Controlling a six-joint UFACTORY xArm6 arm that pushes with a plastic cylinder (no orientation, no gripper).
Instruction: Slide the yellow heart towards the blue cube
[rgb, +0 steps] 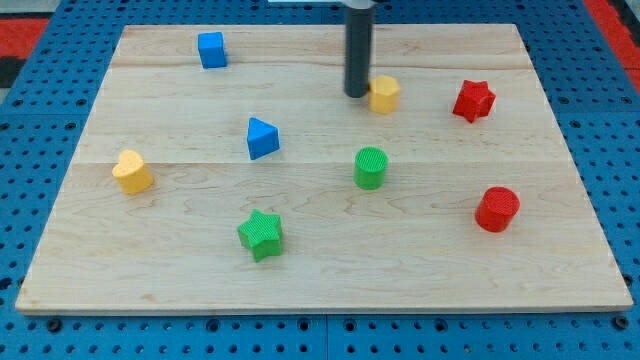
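The yellow heart (132, 171) lies near the board's left edge, about mid-height. The blue cube (211, 49) sits near the view's top left, above and right of the heart. My tip (357, 94) is at the view's top centre, far right of both, just left of a yellow block (384, 94) and almost touching it.
On the wooden board (320, 270): a blue triangular block (262, 138) left of centre, a green cylinder (370, 167) at centre, a green star (261, 235) lower left of centre, a red star (473, 100) at upper right, a red cylinder (497, 209) at lower right.
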